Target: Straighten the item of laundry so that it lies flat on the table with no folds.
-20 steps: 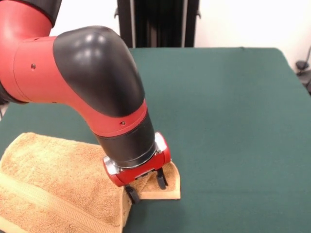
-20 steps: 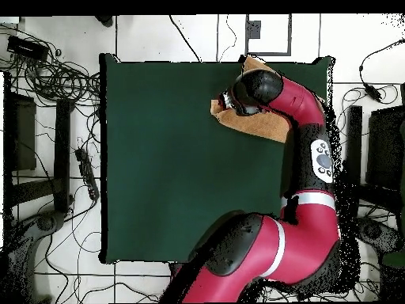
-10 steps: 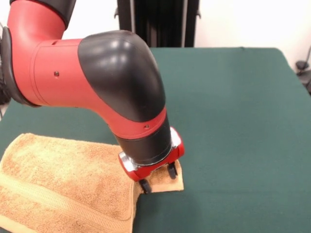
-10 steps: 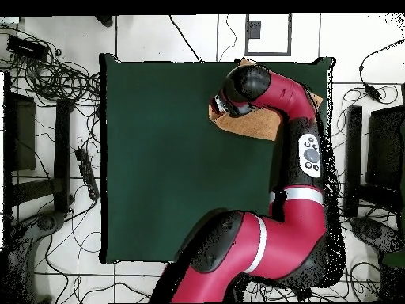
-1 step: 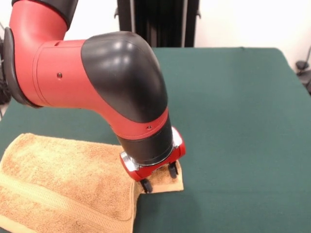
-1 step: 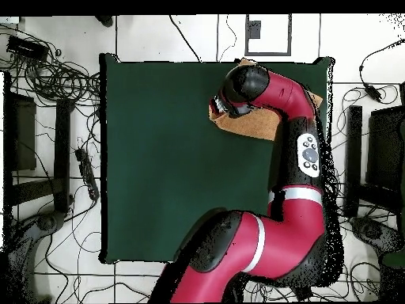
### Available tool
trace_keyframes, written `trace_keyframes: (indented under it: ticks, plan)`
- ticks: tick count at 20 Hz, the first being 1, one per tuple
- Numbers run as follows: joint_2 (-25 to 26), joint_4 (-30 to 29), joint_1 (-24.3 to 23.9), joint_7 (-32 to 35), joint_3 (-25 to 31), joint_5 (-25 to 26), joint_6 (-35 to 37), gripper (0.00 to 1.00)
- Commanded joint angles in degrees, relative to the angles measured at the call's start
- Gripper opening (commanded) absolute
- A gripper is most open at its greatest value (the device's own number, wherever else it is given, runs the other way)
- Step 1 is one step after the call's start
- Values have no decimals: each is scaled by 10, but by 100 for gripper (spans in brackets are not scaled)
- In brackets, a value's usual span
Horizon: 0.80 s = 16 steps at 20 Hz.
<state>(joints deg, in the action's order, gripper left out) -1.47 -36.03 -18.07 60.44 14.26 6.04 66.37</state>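
The item of laundry (image 5: pixel 63 179), an orange-tan towel, lies at the near left of the green table (image 5: pixel 233 121), its right part folded over with a paler band along the lower edge. My gripper (image 5: pixel 159 178) points down onto the towel's right corner. Its two black fingers straddle a pinch of cloth there but do not hold it. In the overhead view the towel (image 6: pixel 257 124) sits near the table's (image 6: pixel 174 158) top right, mostly under my arm, and the gripper (image 6: pixel 215 105) is at its left end.
My arm's bulky red and black elbow (image 5: pixel 97 73) hangs over the towel's far side and hides part of it. A dark stand (image 5: pixel 158 22) rises behind the table. Cables and equipment (image 6: pixel 47 79) lie on the floor around the table.
The gripper has shifted right and slightly away from the near edge, dragging the towel's corner with it. Nearly all of that happened before the last half second.
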Motion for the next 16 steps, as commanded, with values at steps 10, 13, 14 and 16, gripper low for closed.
trace_keyframes:
  ticks: [10,13,14,16]
  plan:
    - [184,135,70,93,-28,90,11,100]
    - [196,154,75,96,-32,92,17,100]
    - [200,163,77,96,-33,92,27,100]
    - [208,180,80,97,-35,92,51,100]
